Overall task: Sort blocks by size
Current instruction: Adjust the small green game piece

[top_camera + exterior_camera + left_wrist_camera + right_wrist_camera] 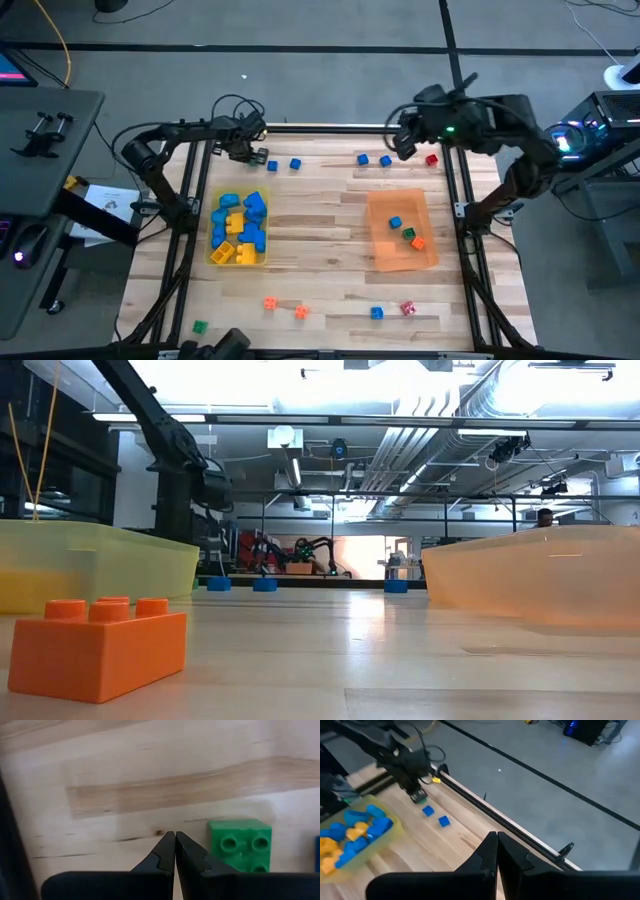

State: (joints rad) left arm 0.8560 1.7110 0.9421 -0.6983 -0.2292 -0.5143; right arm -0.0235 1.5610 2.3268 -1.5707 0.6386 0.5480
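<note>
My left gripper [249,151] is shut and empty at the table's far left, low over the wood. Its fingertips [175,836] stand just beside a small green brick [241,845], which lies studs-up on the table and also shows in the right wrist view [421,797]. My right gripper [404,142] is shut and empty, raised above the far edge [496,840]. The yellow tray [214,255] holds several larger blue and yellow blocks. The orange tray [385,255] holds three tiny cubes: blue, green and orange.
Loose tiny blocks lie on the table: blue ones [272,165], [295,163], [362,159], [386,160] and a red one [431,159] along the far side. Orange [270,302], blue [376,313], red [408,308] and green [199,326] ones lie near the front. The middle of the table is bare wood.
</note>
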